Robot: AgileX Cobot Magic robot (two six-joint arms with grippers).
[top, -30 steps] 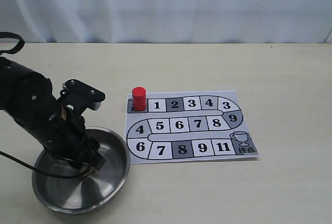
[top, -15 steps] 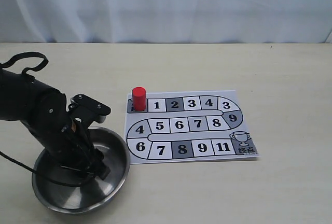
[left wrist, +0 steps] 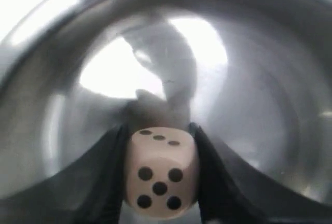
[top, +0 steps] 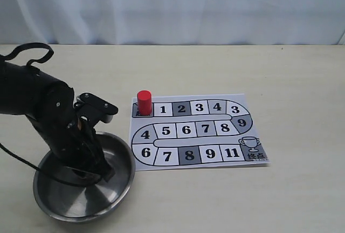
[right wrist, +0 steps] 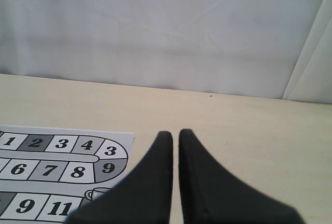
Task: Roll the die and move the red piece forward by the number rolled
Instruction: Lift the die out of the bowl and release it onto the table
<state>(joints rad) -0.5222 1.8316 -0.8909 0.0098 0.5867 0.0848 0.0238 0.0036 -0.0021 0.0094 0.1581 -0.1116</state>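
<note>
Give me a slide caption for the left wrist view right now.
Left gripper grips the die inside the steel bowl, five-pip face toward the camera, three-pip face beside it.

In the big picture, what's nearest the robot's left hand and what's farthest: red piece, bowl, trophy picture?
1. Steel bowl: the left hand, gripping the die, is inside it.
2. Red piece: on the board's start corner, up and right of the hand in that view.
3. Trophy picture: at the board's far right end.
</note>
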